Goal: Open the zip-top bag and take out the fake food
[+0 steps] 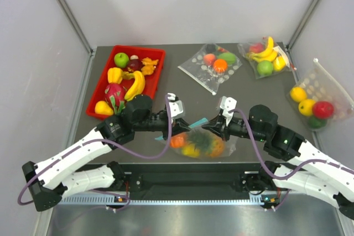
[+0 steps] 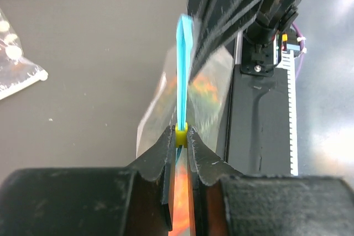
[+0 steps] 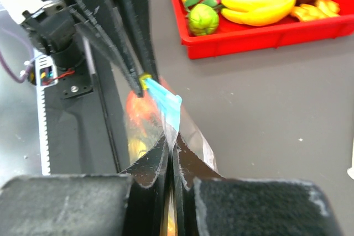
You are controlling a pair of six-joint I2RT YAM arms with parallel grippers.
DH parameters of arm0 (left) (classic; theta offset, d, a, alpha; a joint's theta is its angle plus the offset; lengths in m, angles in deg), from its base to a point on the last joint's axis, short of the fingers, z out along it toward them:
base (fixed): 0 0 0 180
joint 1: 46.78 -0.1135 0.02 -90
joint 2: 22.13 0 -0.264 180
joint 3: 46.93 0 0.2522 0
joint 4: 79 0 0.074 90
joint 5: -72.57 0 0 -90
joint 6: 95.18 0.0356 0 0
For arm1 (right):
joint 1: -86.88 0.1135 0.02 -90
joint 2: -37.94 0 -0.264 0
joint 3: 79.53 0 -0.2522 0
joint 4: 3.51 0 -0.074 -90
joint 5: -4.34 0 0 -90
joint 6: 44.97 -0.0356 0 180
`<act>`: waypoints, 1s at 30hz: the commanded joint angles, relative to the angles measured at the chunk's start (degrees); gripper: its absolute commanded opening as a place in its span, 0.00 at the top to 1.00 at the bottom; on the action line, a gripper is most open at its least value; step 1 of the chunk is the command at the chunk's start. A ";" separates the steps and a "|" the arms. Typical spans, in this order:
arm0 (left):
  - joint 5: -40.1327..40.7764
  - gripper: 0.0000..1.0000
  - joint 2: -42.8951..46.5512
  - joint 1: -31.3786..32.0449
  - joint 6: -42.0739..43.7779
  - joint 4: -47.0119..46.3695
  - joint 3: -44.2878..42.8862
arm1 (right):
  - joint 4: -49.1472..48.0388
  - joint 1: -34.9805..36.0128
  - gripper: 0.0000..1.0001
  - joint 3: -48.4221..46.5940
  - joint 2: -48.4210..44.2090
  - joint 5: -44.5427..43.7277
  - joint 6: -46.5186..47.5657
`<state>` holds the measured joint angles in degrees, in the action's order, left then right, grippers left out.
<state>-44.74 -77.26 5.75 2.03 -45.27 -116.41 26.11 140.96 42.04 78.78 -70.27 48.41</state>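
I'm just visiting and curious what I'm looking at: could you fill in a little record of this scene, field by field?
Left end effector: shut on the teal-blue zip strip of the clear crinkly zip-top bag
Right end effector: shut on the same bag's mouth
Contents: small plastic fake food, still inside
Bag position: near table edge, between the arms
Elsewhere: red plastic tray of fruit, far left

- No lettering, brand, label or number is legible in any view.
- White graduated strip [image 2: 292, 109], right of the left end effector [image 2: 181, 134]: tick marks only, no readable figures.
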 commanded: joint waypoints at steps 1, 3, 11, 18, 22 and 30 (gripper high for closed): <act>1.65 1.00 2.66 -0.59 -0.96 2.62 2.19 | -1.53 -1.79 1.00 -3.06 -2.26 -6.25 0.05; 2.34 1.00 3.45 -0.59 -1.14 3.15 2.90 | -1.62 -3.27 1.00 -3.58 -1.91 -7.83 -0.39; 3.93 1.00 7.58 -0.59 -2.10 5.96 6.15 | -1.97 -11.88 1.00 -7.01 1.34 -9.16 -1.44; 4.64 1.00 10.40 -0.68 -2.98 7.37 8.79 | -4.17 -17.69 1.00 -7.63 4.60 -6.70 -2.94; 4.55 1.00 11.01 -0.68 -3.33 7.98 9.58 | -5.75 -20.07 1.00 -7.02 6.18 -5.82 -3.03; 6.57 1.00 12.15 -0.68 -3.42 9.21 9.93 | -8.56 -24.99 1.00 -6.49 8.90 -3.27 -5.66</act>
<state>-37.24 -66.97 5.01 -0.64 -40.31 -106.99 24.84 118.84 37.45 87.31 -70.38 42.81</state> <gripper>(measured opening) 0.142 0.006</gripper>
